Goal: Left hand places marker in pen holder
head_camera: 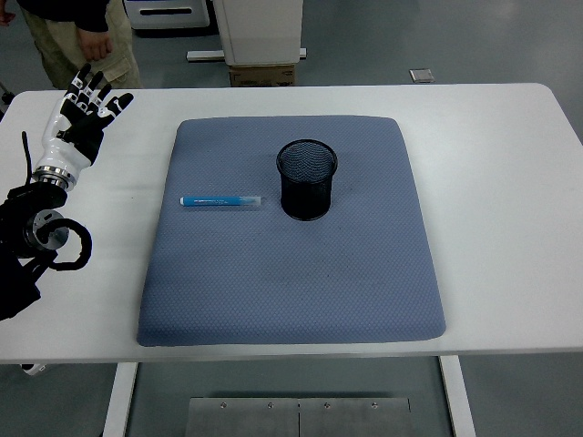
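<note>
A blue marker [221,200] lies flat on the blue-grey mat [291,300], left of centre, its clear cap end pointing right. Just right of it stands an upright black mesh pen holder [307,178]. My left hand [86,107] hovers over the table's far left corner, fingers spread and holding nothing, well to the left of the marker. Its black arm [32,246] comes in from the left edge. The right arm is out of view.
The white table [510,182] carries the mat. A person [77,32] in tan trousers stands beyond the table's far left corner, close behind my left hand. A white cabinet [260,32] and a cardboard box stand behind the far edge.
</note>
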You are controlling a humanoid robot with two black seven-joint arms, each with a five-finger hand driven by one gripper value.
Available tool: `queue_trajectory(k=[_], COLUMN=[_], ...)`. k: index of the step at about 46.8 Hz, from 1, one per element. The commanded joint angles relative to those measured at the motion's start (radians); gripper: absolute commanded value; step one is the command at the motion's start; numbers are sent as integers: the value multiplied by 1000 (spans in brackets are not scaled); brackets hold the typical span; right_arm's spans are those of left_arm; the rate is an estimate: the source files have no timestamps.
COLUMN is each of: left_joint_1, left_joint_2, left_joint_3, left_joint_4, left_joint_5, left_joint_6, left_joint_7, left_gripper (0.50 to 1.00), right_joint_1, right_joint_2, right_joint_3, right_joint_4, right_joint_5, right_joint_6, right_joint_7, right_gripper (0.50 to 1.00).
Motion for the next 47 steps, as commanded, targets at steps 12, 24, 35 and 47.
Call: queue_trajectory(k=[12,24,35,47], left_joint_1=[-23,-136,-201,-313], left_joint_2=[12,20,44,64], left_joint_3=[14,296,390,594], left_joint_4=[-2,-4,-13,-90], left_joint_5=[7,8,3,3], left_joint_6=[1,5,2,11], left_joint_7=[0,-1,0,2], left_gripper=[1000,1000,1000,1000], right_joint_1=[0,0,0,0], right_joint_2=[0,0,0,0], right_joint_3=[0,0,0,0], right_joint_4=[1,1,1,1], right_joint_5=[0,0,0,0], right_joint_6=[0,0,0,0], right_joint_7=[0,0,0,0], right_gripper=[1000,1000,1000,1000])
